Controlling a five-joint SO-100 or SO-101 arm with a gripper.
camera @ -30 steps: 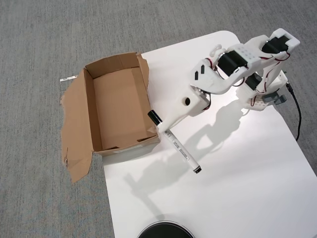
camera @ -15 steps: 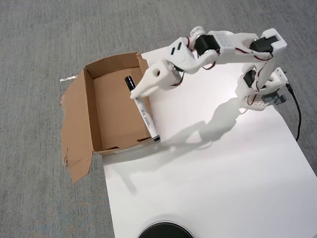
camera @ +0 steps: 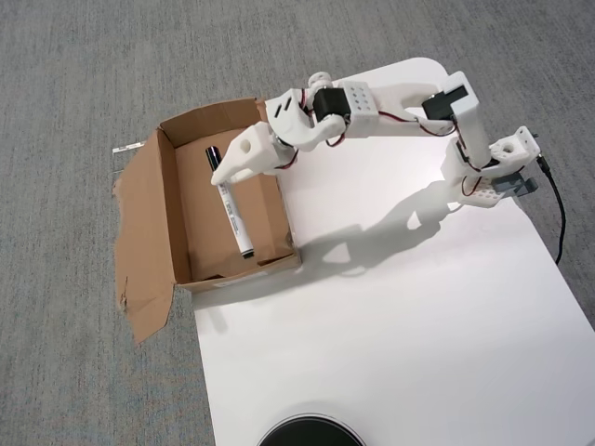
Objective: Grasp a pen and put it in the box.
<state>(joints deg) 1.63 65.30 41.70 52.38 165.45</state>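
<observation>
claw clamps pen near cap | over box

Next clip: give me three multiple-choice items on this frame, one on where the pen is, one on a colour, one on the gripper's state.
1. Where is the pen?
A. over the cardboard box's interior
B. lying on the table
C. on the carpet

2. What colour is the pen's cap?
A. red
B. black
C. blue

3. What state is the gripper in?
A. open and empty
B. shut on the pen
C. out of view

Key: 1 A, its whole length lies within the box walls; 2 B, the upper end is black; 3 B, the fingers clamp the barrel near the cap.
</observation>
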